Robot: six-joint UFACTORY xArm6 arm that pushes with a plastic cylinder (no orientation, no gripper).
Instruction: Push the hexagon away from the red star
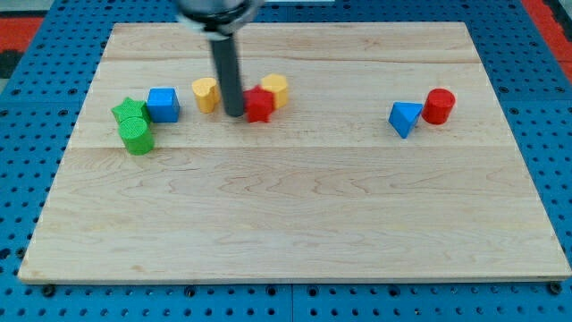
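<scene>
Blocks sit in two groups on a pale wooden desk (295, 224), which rests on a blue pegboard surface (27, 179).

Near the view's top, left of centre, the dark rod comes down from a blurred mount at the top edge, and my tip (234, 114) stands on the desk, touching the left side of the red star (259, 105). There are no fingers on this arm, only the rod, so nothing is grasped or clenched.

The yellow hexagon (275, 89) lies just to the right of and slightly above the red star, touching it or nearly so; I cannot tell whether there is a gap. So the red star lies between my tip and the hexagon. To the left of the rod, close beside it, is a yellow heart-like block (206, 94).

Farther to the view's left is a blue cube (163, 105). Just left of it and lower is a green star (130, 112), with a green cylinder (137, 135) directly below and pressed against it.

Well apart, toward the view's right, a blue triangular block (405, 118) sits just beside a red cylinder (439, 105), which is to its right and a little higher.
</scene>
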